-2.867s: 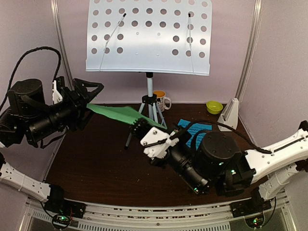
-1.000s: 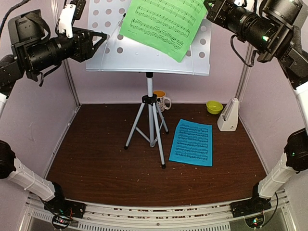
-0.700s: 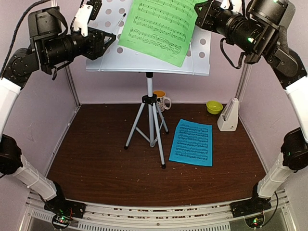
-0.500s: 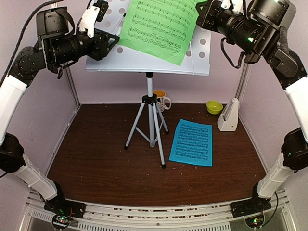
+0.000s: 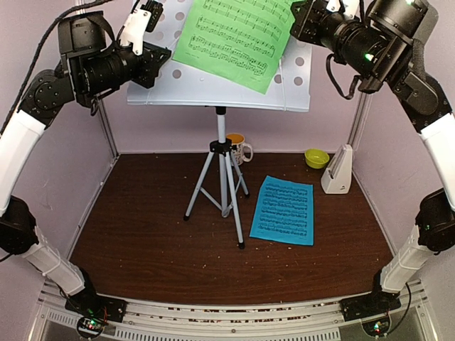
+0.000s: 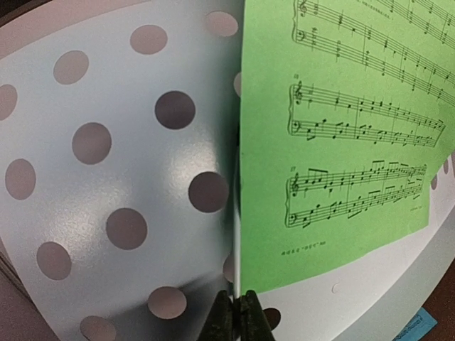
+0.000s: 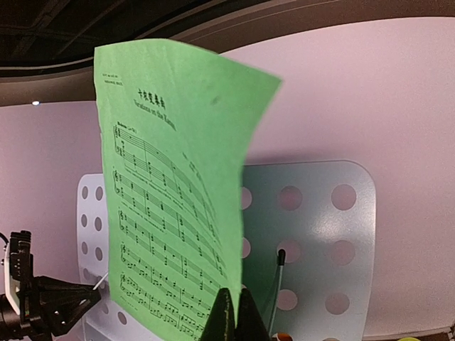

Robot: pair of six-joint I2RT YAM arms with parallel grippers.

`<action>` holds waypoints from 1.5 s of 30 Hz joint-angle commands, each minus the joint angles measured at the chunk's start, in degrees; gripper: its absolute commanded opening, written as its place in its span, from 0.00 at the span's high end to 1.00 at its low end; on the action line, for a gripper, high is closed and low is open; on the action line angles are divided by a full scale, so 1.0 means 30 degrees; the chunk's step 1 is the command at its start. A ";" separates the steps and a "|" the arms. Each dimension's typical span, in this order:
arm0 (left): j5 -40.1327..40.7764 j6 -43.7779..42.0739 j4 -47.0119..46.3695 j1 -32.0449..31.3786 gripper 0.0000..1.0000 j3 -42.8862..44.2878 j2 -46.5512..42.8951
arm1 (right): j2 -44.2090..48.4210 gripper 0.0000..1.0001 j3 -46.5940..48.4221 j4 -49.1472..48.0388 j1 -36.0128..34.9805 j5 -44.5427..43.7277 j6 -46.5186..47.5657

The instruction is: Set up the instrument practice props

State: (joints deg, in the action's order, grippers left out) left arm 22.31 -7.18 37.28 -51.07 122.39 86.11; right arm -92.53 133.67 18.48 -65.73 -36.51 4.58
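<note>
The pale grey perforated music stand (image 5: 213, 85) rises on its silver tripod (image 5: 222, 177) at the back centre. My right gripper (image 5: 293, 20) is shut on the right edge of the green music sheet (image 5: 234, 35), which hangs tilted in front of the stand's desk. In the right wrist view the green music sheet (image 7: 170, 213) curls up from the pinched jaws of the right gripper (image 7: 234, 312). My left gripper (image 5: 169, 52) is shut on the stand's thin left page-holder wire (image 6: 237, 234), just left of the green music sheet's (image 6: 334, 142) edge. The blue music sheet (image 5: 283, 210) lies flat on the table. The white metronome (image 5: 338, 170) stands at the back right.
A patterned mug (image 5: 239, 148) stands behind the tripod, and a small green bowl (image 5: 316, 158) sits left of the metronome. The stand's right page-holder wire (image 7: 279, 280) lies against the desk. Pale walls enclose the brown table (image 5: 142, 234) on three sides.
My left gripper has moved right to the stand's left edge and shut on the page-holder wire. The right gripper and green sheet have risen to the stand's desk.
</note>
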 commanded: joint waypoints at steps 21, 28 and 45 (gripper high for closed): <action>0.1277 -0.0883 -1.3440 0.0119 1.00 -0.8460 -0.3700 | -0.0418 1.00 -0.0121 -0.1006 0.0097 -0.0774 0.1320; 0.0240 -0.1205 -1.4455 0.0119 1.00 -0.9531 -0.3928 | -0.0900 1.00 -0.0070 -0.1841 0.0065 0.0737 0.2064; -0.0681 -0.1438 -1.5648 0.0115 1.00 -1.0944 -0.4718 | -0.3169 1.00 0.0193 -0.4978 -0.0121 0.4011 0.4684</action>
State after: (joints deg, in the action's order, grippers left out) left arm 22.17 -10.87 -3.60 -51.05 90.21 73.63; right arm -100.84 132.22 6.70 -65.89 -26.92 17.32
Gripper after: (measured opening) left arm 0.015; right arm 0.009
